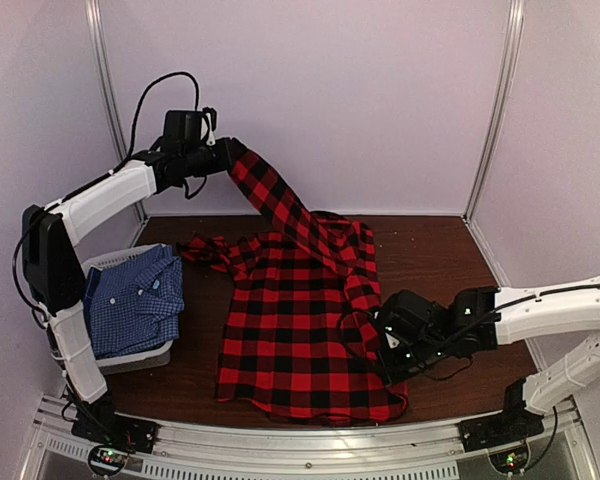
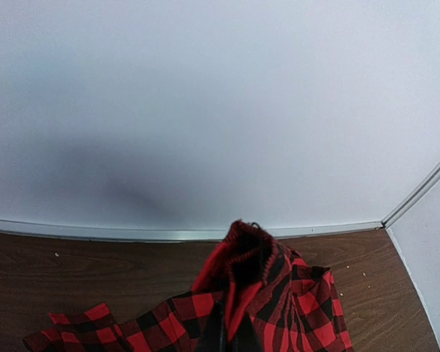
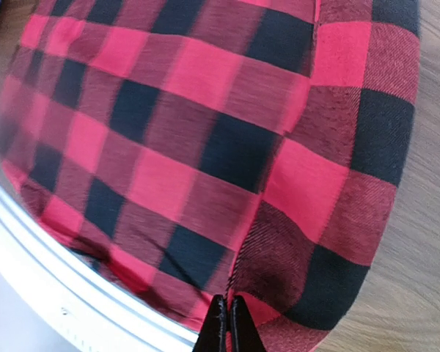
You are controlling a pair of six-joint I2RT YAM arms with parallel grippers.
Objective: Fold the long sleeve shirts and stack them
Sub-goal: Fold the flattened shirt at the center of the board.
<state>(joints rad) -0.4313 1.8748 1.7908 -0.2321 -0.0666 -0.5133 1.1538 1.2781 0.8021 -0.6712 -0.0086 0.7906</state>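
Evidently the blue check shirt (image 1: 135, 300) sits folded in the basket (image 1: 110, 258). The plaid shirt (image 1: 300, 330) lies unfolded, with the left gripper (image 1: 223, 158) pinching its raised sleeve and the right gripper (image 3: 226, 323) pinching its edge.

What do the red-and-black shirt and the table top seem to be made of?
Red-and-black plaid shirt: soft woven cloth, likely flannel; diagonal twill lines show at its hem, matte. Table top: wood-look surface, dark brown, grain streaks visible; real wood or laminate, I cannot tell.

Soft, even light; blurred wrist-view edges.
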